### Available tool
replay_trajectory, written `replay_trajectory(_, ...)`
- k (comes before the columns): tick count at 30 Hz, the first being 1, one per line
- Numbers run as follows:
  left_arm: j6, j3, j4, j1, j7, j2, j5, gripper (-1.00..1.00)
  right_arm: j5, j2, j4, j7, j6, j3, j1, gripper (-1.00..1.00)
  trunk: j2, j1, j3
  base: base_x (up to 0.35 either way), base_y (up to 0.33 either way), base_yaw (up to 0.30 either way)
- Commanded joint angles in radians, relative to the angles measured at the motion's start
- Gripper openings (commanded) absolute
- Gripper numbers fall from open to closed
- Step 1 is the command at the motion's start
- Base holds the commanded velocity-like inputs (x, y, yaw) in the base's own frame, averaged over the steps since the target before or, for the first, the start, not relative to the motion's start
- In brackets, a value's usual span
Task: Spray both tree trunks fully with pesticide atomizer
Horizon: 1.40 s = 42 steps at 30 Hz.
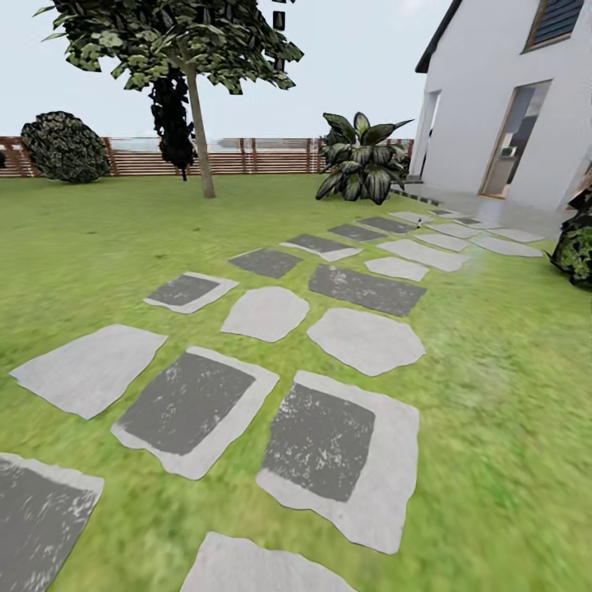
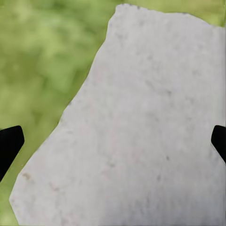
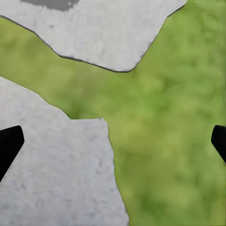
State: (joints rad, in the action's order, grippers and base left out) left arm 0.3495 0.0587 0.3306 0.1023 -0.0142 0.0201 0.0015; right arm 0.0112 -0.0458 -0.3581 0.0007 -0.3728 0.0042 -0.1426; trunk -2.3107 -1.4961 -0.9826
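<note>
I am in the garden, on a green lawn (image 1: pixel 510 370) crossed by a path of grey stepping stones (image 1: pixel 329 444). The pesticide atomizer is out of view. My left gripper (image 2: pixel 113 141) is open, its black fingertips (image 2: pixel 9 143) wide apart above a pale stone slab (image 2: pixel 150 94) with grass beside it. My right gripper (image 3: pixel 113 141) is also open and holds nothing. It hangs over a strip of grass (image 3: pixel 174 132) between two pale slabs (image 3: pixel 52 174).
A thin-trunked small tree (image 1: pixel 200 140) and a round bush (image 1: pixel 64 148) stand before the brown slat fence (image 1: pixel 247 156). A broad-leaved plant (image 1: pixel 362 160) grows near the white house (image 1: pixel 485 99). A dark bush (image 1: pixel 575 247) sits at the right edge.
</note>
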Motion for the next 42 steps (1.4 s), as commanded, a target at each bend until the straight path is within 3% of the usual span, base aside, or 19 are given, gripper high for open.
replay_trajectory(1, 0.003, 0.001, -0.001, 0.000, -0.001, 0.000, 0.000, 1.00, 0.001, 0.000, 0.001, 0.000, -0.003, 0.000, 0.000, 1.00, 0.000, 0.000, -0.001, 0.339, 0.000, -0.014)
replay_trajectory(42, 0.003, 0.001, -0.001, 0.000, -0.001, 0.000, -0.001, 1.00, 0.001, 0.000, 0.002, -0.002, -0.003, -0.001, 0.000, 1.00, 0.000, 0.000, -0.001, 0.339, 0.000, -0.001)
